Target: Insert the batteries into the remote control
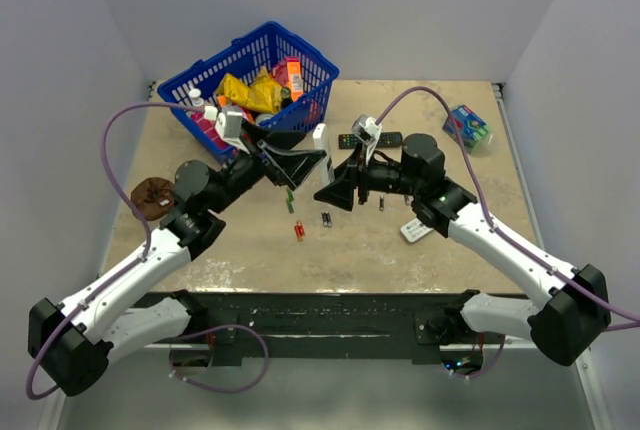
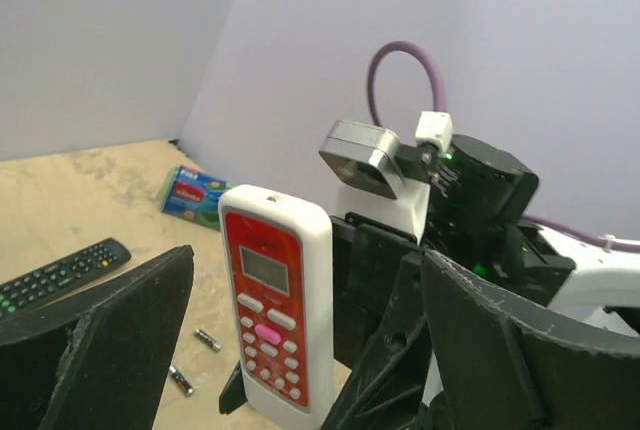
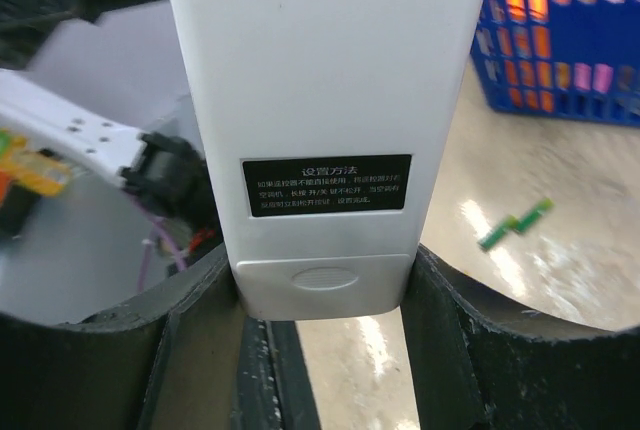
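Loose batteries [image 1: 326, 218] lie on the surface [image 1: 250, 250] in front of the arms, none apparently loaded. Just beyond, the right gripper [image 1: 338, 188], partly closed, clamps the remote control [image 3: 325, 100] upright by its lower end, its closed battery cover facing that wrist, likely for access. The left gripper [image 2: 308, 255] stands wide open short of the remote control, holding nothing.

Lab test cell: bare white walls [image 1: 330, 0] enclose a robot table [image 1: 250, 250].
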`<state>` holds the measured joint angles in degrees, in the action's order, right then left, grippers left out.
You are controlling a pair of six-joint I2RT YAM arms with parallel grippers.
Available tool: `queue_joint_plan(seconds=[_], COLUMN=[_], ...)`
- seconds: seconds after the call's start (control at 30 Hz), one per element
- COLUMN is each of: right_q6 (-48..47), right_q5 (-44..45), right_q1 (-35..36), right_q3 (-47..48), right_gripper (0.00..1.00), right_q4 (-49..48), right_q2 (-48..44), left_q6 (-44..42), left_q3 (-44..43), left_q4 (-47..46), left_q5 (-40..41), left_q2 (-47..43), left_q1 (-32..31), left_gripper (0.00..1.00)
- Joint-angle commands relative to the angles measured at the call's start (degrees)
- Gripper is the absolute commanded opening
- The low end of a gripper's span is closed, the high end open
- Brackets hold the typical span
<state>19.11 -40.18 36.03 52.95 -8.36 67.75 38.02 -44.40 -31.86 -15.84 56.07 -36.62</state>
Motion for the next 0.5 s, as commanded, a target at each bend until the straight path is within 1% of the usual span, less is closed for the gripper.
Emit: queue_joint_plan(seconds=[0.0, 0.03, 0.07, 0.2, 0.27, 0.37, 0.4, 0.47], right_q6=[-9.52, -10.14, -10.58, -11.99, -12.08, -11.91, -11.73, -11.73], right_q5=[12.39, 13.8, 17.04, 23.29, 25.58, 29.8, 32.16, 34.81], right_q1=[2.1, 2.46, 2.9, 5.97, 7.03, 8.88, 9.93, 10.9], right_q3=[4.97, 5.84, 6.2, 7.61, 8.22, 8.4, 8.4, 8.66], right_gripper=[0.01, 0.01, 0.01, 0.0, 0.0, 0.0, 0.0, 0.0], right_q4=[11.6, 12.48, 14.06, 16.53, 17.32, 17.67, 17.85, 18.47], right_q2=[-0.69, -0.6, -0.34, 0.37, 0.98, 1.51, 1.69, 2.21], left_q6=[-1.73, -1.03, -0.41, 0.91, 2.05, 3.02, 3.29, 3.9], left_q3=[-5.69, -6.48, -7.88, -10.09, -11.4, -12.29, -12.2, -11.59], left_q4=[13.74, 15.14, 17.59, 21.57, 24.45, 26.14, 26.23, 26.14], left_q5=[6.25, 8.43, 9.15, 12.67, 15.39, 15.75, 16.97, 16.98], left_q2=[2.02, 2.54, 3.59, 5.53, 6.76, 7.56, 7.73, 7.91], left_q1=[-0.82, -0.91, -1.0, -1.61, -1.87, -2.31, -2.4, -2.75], left_gripper=[0.99, 0.99, 0.99, 0.97, 0.93, 0.86, 0.83, 0.8])
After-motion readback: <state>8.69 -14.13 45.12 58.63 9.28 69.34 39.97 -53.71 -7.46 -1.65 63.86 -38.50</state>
